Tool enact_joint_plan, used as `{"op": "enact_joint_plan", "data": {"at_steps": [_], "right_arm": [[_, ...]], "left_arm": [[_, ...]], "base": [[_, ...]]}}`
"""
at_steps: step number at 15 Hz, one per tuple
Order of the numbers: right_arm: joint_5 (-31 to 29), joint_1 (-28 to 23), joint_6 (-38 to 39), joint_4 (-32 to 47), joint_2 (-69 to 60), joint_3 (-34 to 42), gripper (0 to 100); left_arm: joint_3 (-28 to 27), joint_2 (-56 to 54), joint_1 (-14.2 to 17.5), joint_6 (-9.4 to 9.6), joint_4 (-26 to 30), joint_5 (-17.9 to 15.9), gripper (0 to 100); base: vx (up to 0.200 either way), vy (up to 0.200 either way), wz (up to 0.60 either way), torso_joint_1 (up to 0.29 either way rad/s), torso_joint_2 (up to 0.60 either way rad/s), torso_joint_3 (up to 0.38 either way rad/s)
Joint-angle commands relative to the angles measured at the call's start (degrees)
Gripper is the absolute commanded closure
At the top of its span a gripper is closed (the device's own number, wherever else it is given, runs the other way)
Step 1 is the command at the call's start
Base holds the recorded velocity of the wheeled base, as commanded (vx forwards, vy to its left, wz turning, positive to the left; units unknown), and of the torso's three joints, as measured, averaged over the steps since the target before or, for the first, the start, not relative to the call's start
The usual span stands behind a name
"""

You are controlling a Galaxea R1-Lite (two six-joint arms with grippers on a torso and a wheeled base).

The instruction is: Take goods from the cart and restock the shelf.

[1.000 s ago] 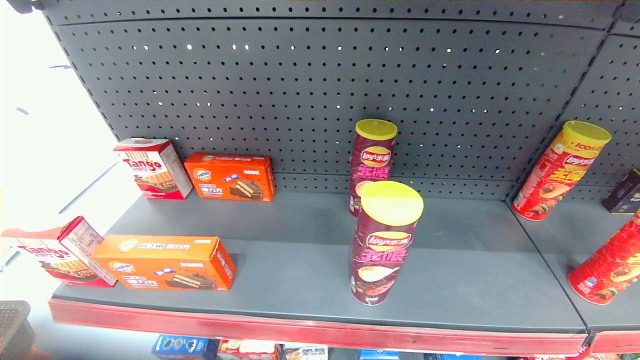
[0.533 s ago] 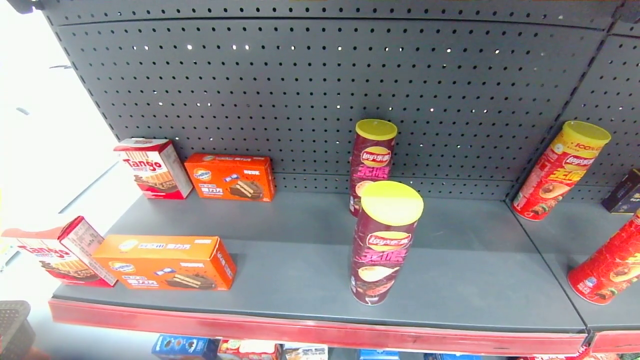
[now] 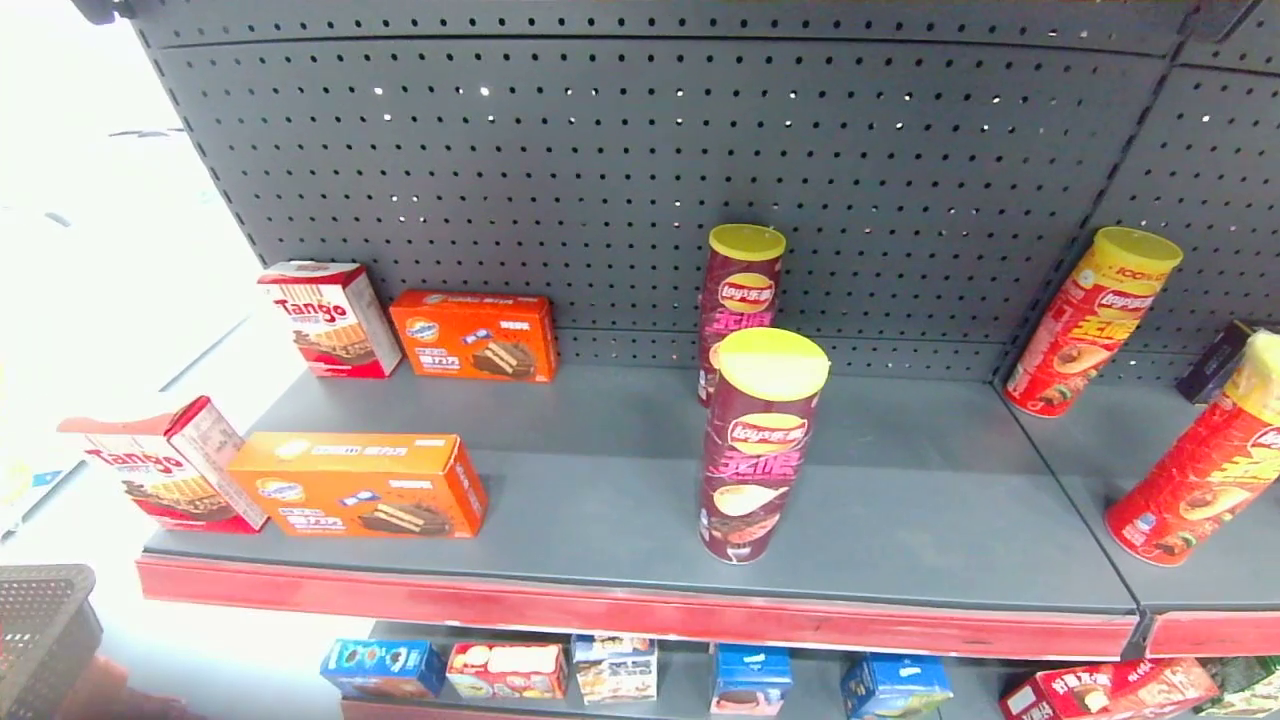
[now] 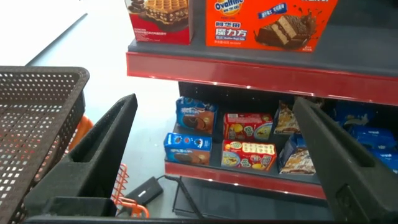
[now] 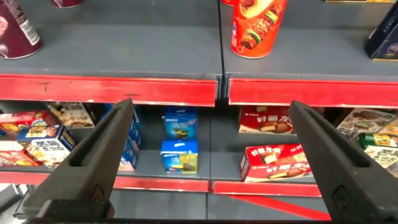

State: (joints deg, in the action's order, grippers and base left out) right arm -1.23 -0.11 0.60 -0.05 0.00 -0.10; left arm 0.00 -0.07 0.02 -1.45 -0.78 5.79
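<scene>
Probably a shop: shelf (image 3: pixel 900 500) of snack boxes (image 3: pixel 365 485).

Past the black left gripper (image 4: pixel 216 102), an orange box (image 4: pixel 267 25) over a red shelf edge (image 4: pixel 261 70). Past the black right gripper (image 5: pixel 211 104), a red can (image 5: pixel 255 28) on a dark grey shelf (image 5: pixel 124 43); hole-dotted grey backboard (image 3: pixel 600 150).

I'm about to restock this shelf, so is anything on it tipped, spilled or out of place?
Nothing on the shelf stands out. The boxes and purple cans stand upright. The red cans look tilted in the head view, but the right wrist view shows one standing nearly straight, so probably the lens.
</scene>
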Motion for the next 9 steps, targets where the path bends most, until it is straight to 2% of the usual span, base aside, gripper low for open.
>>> {"op": "enact_joint_plan", "data": {"at_steps": [1, 6, 7, 9], "right_arm": [[0.0, 0.0, 0.1, 0.0, 0.1, 0.0, 0], [0.1, 0.0, -0.1, 0.0, 0.1, 0.0, 0], [0.1, 0.0, -0.1, 0.0, 0.1, 0.0, 0], [0.1, 0.0, -0.1, 0.0, 0.1, 0.0, 0]], "left_arm": [[0.0, 0.1, 0.1, -0.04, 0.0, 0.0, 0], [0.0, 0.1, 0.1, -0.04, 0.0, 0.1, 0], [0.0, 0.1, 0.1, -0.04, 0.0, 0.1, 0], [0.0, 0.1, 0.1, -0.04, 0.0, 0.1, 0]], "base": [[0.0, 0.0, -0.6, 0.032, 0.02, -0.007], [0.0, 0.0, 0.0, 0.0, 0.0, 0.0], [0.0, 0.0, -0.6, -0.002, 0.0, 0.002], [0.0, 0.0, 0.0, 0.0, 0.0, 0.0]]}}
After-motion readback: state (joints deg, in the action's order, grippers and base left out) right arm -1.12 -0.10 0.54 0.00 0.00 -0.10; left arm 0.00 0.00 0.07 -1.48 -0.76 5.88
